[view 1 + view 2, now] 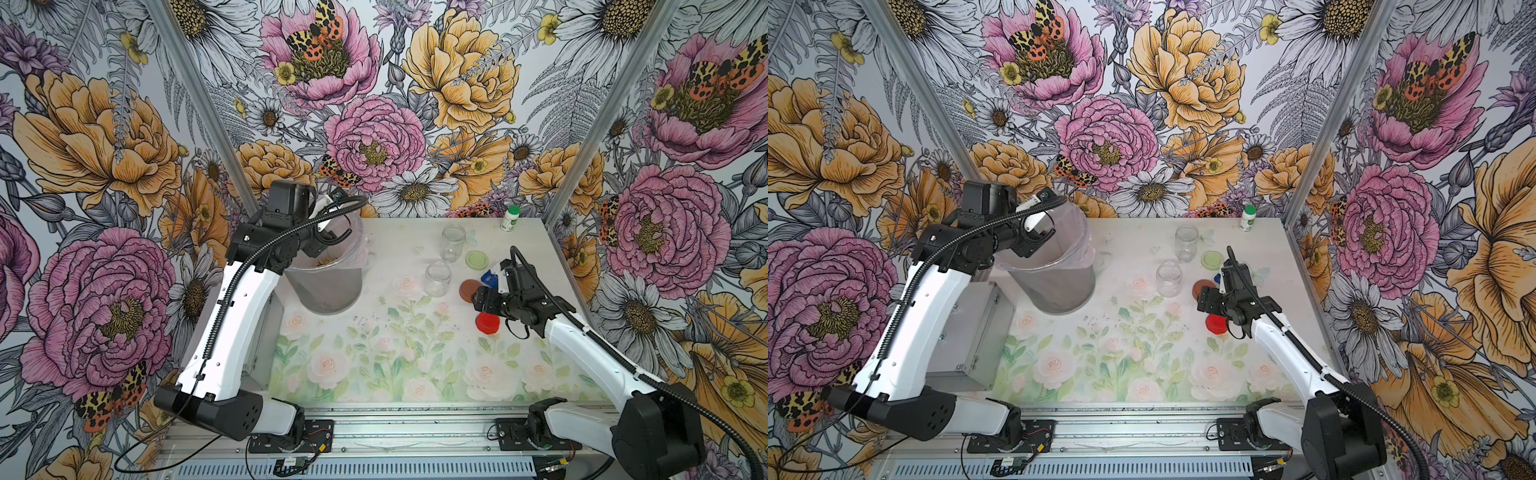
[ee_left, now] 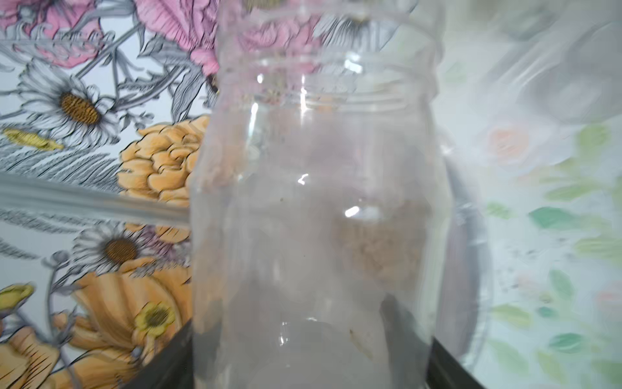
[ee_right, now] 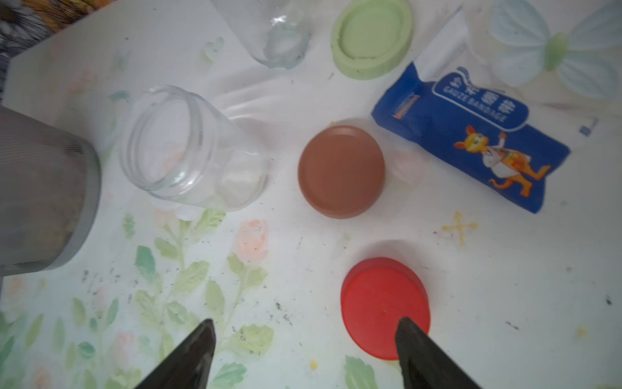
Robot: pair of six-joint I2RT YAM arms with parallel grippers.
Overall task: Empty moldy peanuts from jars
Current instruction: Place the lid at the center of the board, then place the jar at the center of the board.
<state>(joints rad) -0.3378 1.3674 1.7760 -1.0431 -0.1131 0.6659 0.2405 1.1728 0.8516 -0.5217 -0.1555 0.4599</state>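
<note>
Blue bandage packet beside brown lid; white bottle apart

held jar blurred, far jar cut off, peanuts too small to count

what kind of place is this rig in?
Probably a lab test booth, not a home: left arm and right arm bolted to a metal rail, with floral wall panels boxing in a printed table.
</note>
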